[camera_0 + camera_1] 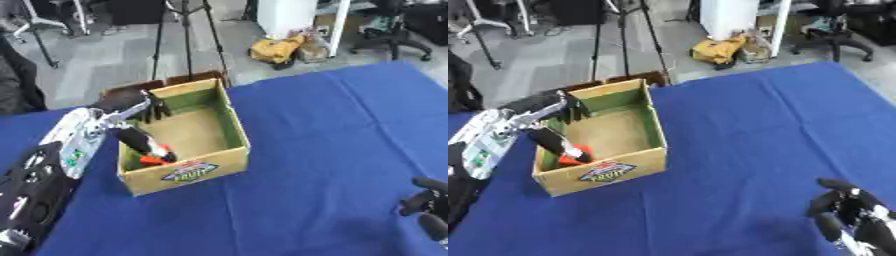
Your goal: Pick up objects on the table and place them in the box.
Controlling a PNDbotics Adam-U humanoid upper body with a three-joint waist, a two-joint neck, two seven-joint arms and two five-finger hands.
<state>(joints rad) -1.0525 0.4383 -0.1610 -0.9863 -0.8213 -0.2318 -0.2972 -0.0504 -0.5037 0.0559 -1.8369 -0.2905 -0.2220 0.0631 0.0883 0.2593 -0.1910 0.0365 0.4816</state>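
Note:
An open cardboard box (229, 122) with a printed front label stands on the blue table (332, 130), left of centre. Inside it, against the left wall, lies an orange block. My left arm comes in from the lower left, and my left hand (143, 106) hangs over the box's back left corner. Its dark fingers (576, 110) point straight down into the box, one of them touching the block. My right hand (849, 210) rests open at the lower right corner, holding nothing.
The table's far edge runs just behind the box. Beyond it on the floor stand a tripod (186, 40), a yellow bag (274, 50) and an office chair (394, 30). Bare blue cloth stretches right of the box.

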